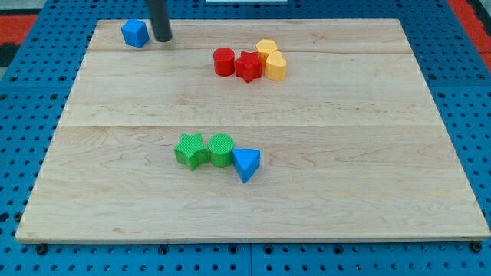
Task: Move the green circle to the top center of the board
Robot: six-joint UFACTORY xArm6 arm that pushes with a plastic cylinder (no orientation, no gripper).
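Green circle [221, 149] sits low centre on the wooden board [368, 153], smooth top, touching a green star [190, 149] and a blue triangle [246, 163]. I see my tip [163, 38] upper left, just beside a blue cube [135, 33], holding nothing; the rod's upper part is cut off.

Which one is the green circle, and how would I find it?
Start at the wooden board and look a little below its middle, toward the view's left, where three blocks sit in a row. The green circle is the middle one, between the green star and the blue triangle. It alone there is round.
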